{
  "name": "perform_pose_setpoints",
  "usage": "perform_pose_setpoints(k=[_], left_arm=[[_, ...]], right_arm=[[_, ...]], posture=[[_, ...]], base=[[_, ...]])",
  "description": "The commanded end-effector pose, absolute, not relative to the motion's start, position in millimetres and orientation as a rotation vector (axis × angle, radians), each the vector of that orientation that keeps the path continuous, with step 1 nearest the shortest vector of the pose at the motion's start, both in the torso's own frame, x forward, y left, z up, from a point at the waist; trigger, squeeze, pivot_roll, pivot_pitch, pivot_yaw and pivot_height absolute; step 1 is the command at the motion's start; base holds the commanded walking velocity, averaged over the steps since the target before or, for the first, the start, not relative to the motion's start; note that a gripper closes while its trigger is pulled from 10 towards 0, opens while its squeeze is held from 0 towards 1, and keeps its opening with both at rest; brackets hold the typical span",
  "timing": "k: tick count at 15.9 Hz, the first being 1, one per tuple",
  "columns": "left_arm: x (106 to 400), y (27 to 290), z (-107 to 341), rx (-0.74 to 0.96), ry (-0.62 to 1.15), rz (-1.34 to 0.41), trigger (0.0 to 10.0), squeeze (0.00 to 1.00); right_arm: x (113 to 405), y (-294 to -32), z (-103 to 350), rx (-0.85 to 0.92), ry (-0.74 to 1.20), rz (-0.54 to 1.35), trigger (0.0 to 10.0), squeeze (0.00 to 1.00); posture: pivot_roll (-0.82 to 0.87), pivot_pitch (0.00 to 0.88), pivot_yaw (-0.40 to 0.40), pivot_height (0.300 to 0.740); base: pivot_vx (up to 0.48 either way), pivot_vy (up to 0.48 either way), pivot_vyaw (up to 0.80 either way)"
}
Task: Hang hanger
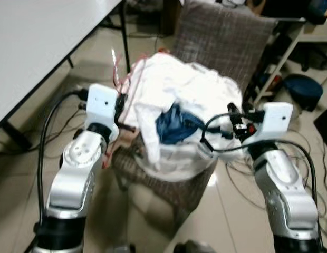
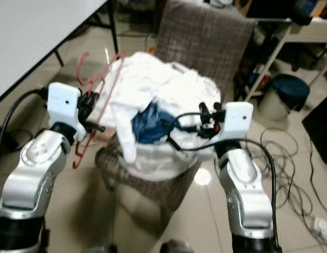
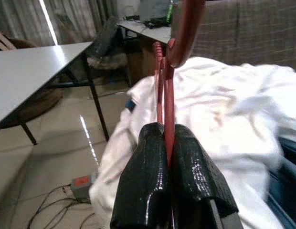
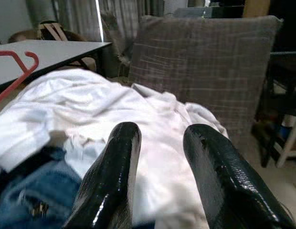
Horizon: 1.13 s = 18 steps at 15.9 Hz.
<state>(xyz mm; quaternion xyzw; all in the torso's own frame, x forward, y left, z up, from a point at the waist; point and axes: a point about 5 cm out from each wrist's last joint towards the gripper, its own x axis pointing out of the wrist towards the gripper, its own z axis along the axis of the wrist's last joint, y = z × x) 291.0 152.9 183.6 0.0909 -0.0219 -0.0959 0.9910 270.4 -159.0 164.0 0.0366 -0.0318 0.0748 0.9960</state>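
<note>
Nearest the camera, the two silver arms reach forward over a tiled floor [image 1: 26, 174]. The left hand [image 3: 168, 143] has its two black fingers pinched tight on the wire of a red hanger [image 2: 92, 87]; from the left wrist view the red wire runs up from between the fingers to a curved hook. In the head views the hanger sits just beside the left edge of the laundry heap, its hook raised above the hand and a lower part hanging below the wrist.

The right hand [image 4: 160, 143] hovers at the right side of the heap with its fingers [image 4: 114, 162] spread apart and nothing between them.

Just beyond both hands lies a pile of white clothes [image 1: 174, 89] with a blue denim garment [image 1: 176, 124] tucked in the middle. The pile rests on a chair with checked grey-brown upholstery [image 1: 227, 37], whose back stands upright behind the clothes.

To the left, a white table [image 1: 37, 37] on black legs stands beside the chair. To the right, loose cables [image 2: 290, 158] trail on the floor, and farther back sits a dark blue round object [image 1: 303, 89] by a white frame.
</note>
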Motion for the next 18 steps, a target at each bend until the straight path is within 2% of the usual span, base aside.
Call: perform_pose_setpoints(k=[1, 2, 4, 7, 10, 12, 18], left_arm=[[292.2, 160.7, 182.9, 0.193, -0.033, -0.165, 10.0, 0.00], [292.6, 161.4, 182.1, 0.206, -0.026, -0.161, 10.0, 0.00], [292.7, 157.6, 188.4, 0.189, -0.069, -0.182, 10.0, 0.00], [293.6, 155.1, 193.1, 0.188, -0.092, -0.214, 10.0, 0.00], [295.5, 155.9, 194.2, 0.229, -0.083, -0.221, 10.0, 0.00], [296.7, 155.9, 199.3, 0.216, -0.099, -0.232, 10.0, 0.00], [298.1, 159.0, 215.2, 0.213, -0.136, -0.330, 10.0, 0.00]], right_arm=[[268.2, -151.7, 165.3, 0.076, -0.059, 0.185, 10.0, 0.58], [265.2, -150.2, 163.0, 0.084, -0.042, 0.204, 10.0, 1.00], [263.0, -155.8, 162.0, 0.080, -0.041, 0.195, 10.0, 1.00], [275.9, -161.3, 180.1, 0.165, -0.097, 0.191, 10.0, 1.00], [289.9, -159.5, 191.5, 0.173, -0.085, 0.289, 10.0, 1.00], [299.6, -163.1, 189.9, 0.142, 0.017, 0.388, 10.0, 1.00], [309.0, -183.9, 166.3, 0.112, 0.203, 0.441, 10.0, 1.00]], posture=[[-0.08, 0.103, -0.033, 0.740], [-0.09, 0.103, -0.031, 0.740], [-0.09, 0.093, -0.032, 0.740], [-0.08, 0.079, -0.030, 0.740], [-0.08, 0.073, -0.029, 0.740], [-0.08, 0.071, -0.031, 0.740], [-0.09, 0.083, -0.005, 0.740]], base=[[0.319, 0.000, 0.00], [0.000, 0.000, 0.00], [0.000, 0.000, 0.00], [0.000, 0.000, 0.00], [0.000, 0.000, 0.00], [0.000, 0.000, 0.00], [0.000, 0.000, 0.00]])
